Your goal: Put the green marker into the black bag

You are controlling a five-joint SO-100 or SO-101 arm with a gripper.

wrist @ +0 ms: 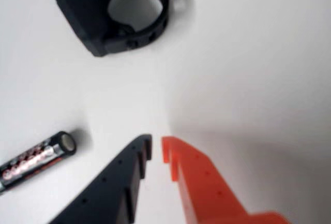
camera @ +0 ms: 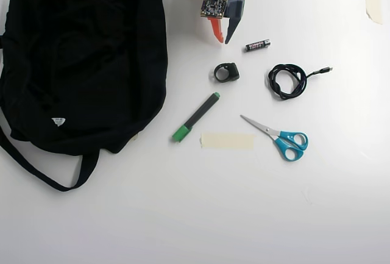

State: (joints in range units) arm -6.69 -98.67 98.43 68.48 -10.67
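The green marker lies slanted on the white table in the overhead view, green cap at its lower left end. It does not show in the wrist view. The black bag fills the left side, its strap trailing toward the bottom left. My gripper hangs at the top centre, well above the marker and right of the bag. In the wrist view the gripper has its black and orange fingers nearly together, shut, with nothing between them.
A black battery lies beside the gripper. A black ring-shaped part sits between gripper and marker. A coiled black cable, blue-handled scissors and a tape strip lie to the right.
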